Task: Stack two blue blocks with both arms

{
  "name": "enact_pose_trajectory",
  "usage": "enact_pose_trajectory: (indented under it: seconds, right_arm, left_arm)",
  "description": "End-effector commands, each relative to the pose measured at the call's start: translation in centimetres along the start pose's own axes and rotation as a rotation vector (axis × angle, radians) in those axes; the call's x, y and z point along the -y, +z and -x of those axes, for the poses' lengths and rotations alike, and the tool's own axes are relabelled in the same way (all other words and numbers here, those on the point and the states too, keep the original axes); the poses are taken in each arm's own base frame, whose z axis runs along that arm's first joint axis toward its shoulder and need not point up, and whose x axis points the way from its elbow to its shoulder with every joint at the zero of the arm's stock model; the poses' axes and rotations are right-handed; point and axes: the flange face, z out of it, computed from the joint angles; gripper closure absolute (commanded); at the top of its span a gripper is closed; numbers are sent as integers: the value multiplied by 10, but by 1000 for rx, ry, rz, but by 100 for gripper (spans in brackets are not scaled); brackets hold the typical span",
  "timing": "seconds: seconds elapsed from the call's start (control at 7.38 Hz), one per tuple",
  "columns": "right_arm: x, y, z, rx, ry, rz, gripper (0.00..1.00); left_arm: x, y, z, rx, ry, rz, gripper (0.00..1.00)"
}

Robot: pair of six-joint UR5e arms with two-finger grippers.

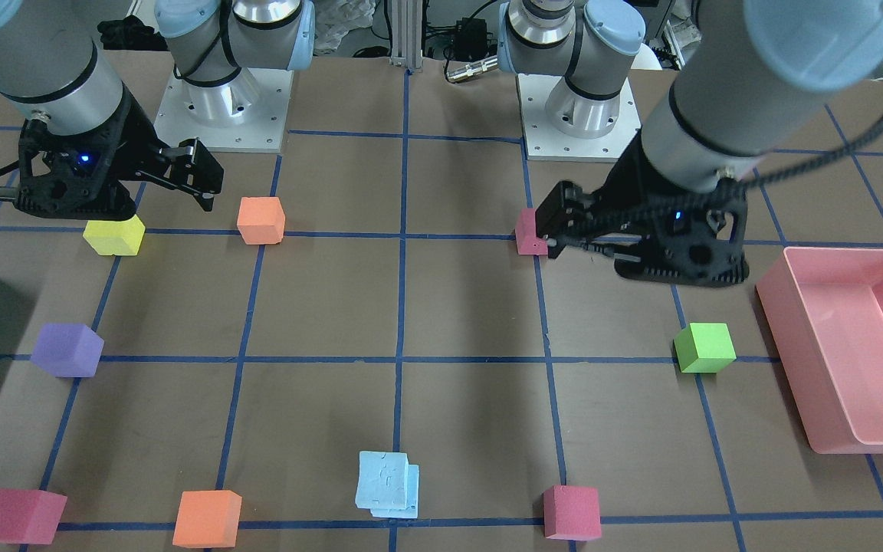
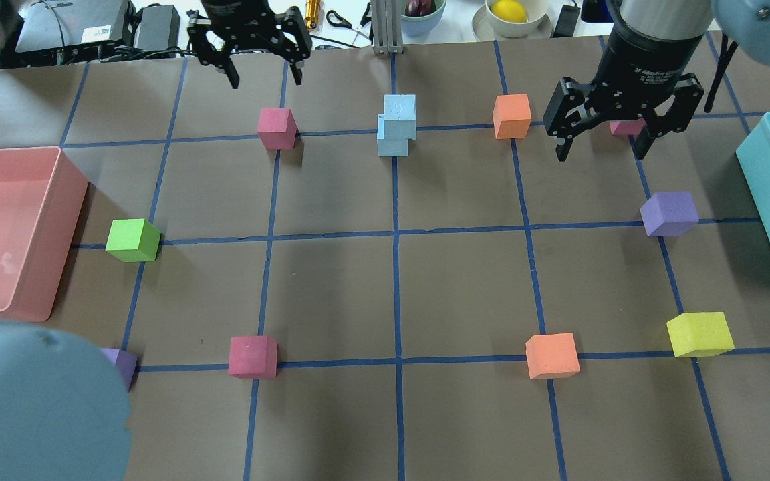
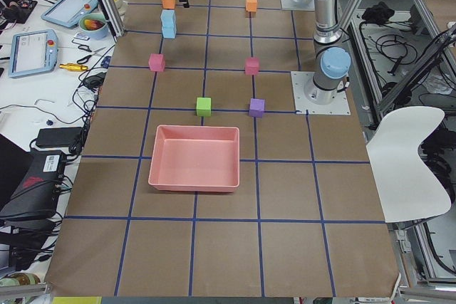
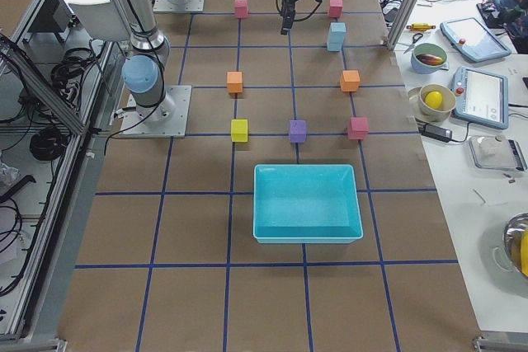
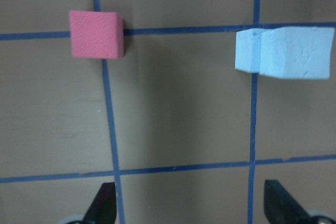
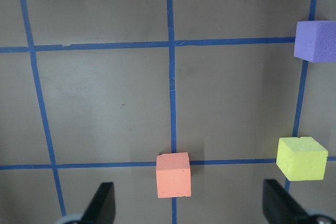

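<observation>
The two pale blue blocks [image 2: 396, 127] stand stacked, the upper one slightly offset, at the far middle of the table; the stack also shows in the front view [image 1: 388, 483] and the left wrist view [image 5: 286, 53]. My left gripper [image 2: 266, 80] is open and empty, raised above the table left of the stack, and shows in the front view [image 1: 549, 230]. My right gripper [image 2: 599, 153] is open and empty, raised to the right of the stack, and shows in the front view [image 1: 202, 180]. Neither gripper touches the blocks.
A pink cube [image 2: 276, 127] sits left of the stack and an orange cube [image 2: 512, 116] right of it. Green [image 2: 132, 240], purple [image 2: 670, 214], yellow [image 2: 699, 334], orange [image 2: 551, 356] and pink [image 2: 252, 357] cubes are scattered. A pink tray [image 2: 67, 200] stands left, a teal box [image 2: 769, 187] right.
</observation>
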Motion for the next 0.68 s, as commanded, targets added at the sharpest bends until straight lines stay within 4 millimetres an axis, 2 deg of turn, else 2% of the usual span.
enact_pose_trajectory:
  seconds: [0.0,0.14,0.27,0.54]
  right_arm:
    - [0,0,0,0,2,0,0]
    - [-2,-1,1,0,0,0,0]
    - [-1,0,0,0,0,2,0]
    - [-1,3,0,0,0,5,0]
  left_arm:
    - [-69,-1,27,68,-34,-2,0]
    - [-69,10,52,60,-78,-76,0]
    - [-81,27,51,46,-92,-61,0]
    - [-77,26,50,62,-86,-156,0]
